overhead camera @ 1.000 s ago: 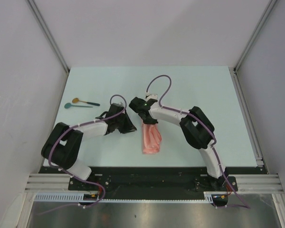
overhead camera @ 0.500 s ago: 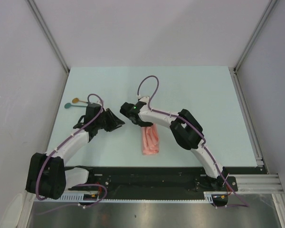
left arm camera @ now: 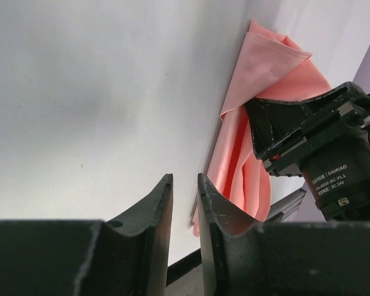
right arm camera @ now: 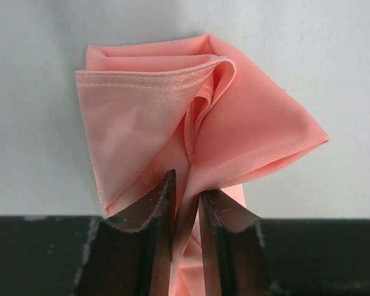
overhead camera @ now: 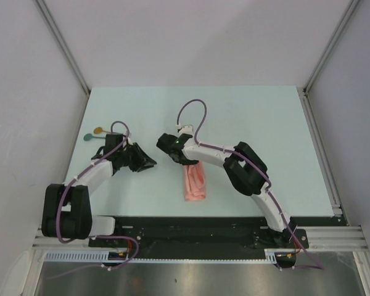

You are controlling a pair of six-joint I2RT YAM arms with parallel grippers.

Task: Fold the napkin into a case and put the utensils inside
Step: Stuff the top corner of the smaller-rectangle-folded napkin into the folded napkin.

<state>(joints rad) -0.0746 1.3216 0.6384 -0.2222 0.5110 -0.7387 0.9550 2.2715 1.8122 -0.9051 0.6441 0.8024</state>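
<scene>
The salmon-pink napkin [overhead camera: 195, 182] lies as a narrow folded bundle at the table's near middle. My right gripper [overhead camera: 185, 161] is at its far end, and in the right wrist view the gripper [right arm camera: 186, 192] is shut on a fold of the napkin [right arm camera: 142, 132]. My left gripper [overhead camera: 148, 163] is to the left of the napkin, apart from it. In the left wrist view this gripper [left arm camera: 185, 188] is shut and empty, with the napkin [left arm camera: 259, 80] beyond. Two spoons lie at far left, one with a golden bowl [overhead camera: 98, 130], one with a teal bowl [overhead camera: 89, 137]. The left arm hides their handles.
The table's black front rail [overhead camera: 191, 223] runs just below the napkin. The right wrist's black body [left arm camera: 320, 142] shows close on the right in the left wrist view. Grey walls enclose the table on three sides.
My left arm has swung left and back, away from the napkin and toward the spoons, covering their handles. My right gripper has shifted slightly left while holding the napkin's far end.
</scene>
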